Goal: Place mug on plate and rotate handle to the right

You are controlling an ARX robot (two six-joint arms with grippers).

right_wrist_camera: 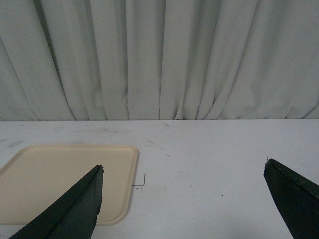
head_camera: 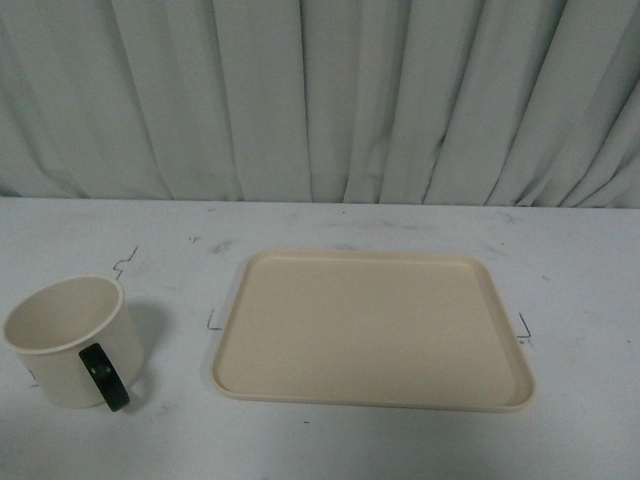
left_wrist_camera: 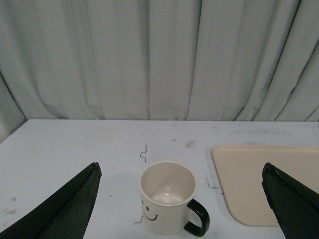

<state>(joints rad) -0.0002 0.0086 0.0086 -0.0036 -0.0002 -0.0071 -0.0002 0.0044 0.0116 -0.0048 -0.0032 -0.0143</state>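
I find the mug (head_camera: 68, 340) upright on the bench (head_camera: 580, 260), left of the plate (head_camera: 370, 330) and apart from it, handle (head_camera: 104, 377) turned toward the robot. Left end effector (left_wrist_camera: 180, 169) spread wide in front of the mug, not touching it. Right end effector (right_wrist_camera: 183, 167) spread wide, holding nothing.

A white tabletop (head_camera: 400, 220), dulled by faint grey smudges (head_camera: 222, 245) that may be scuffs, carries two things. A cream-white cylindrical mug (head_camera: 62, 335) stands upright at its front left, dark loop handle (head_camera: 104, 377) turned toward the front camera. A flat beige rectangular tray (head_camera: 370, 330) lies at the centre, apart from the mug. Small black corner marks (head_camera: 125, 260) dot the surface.
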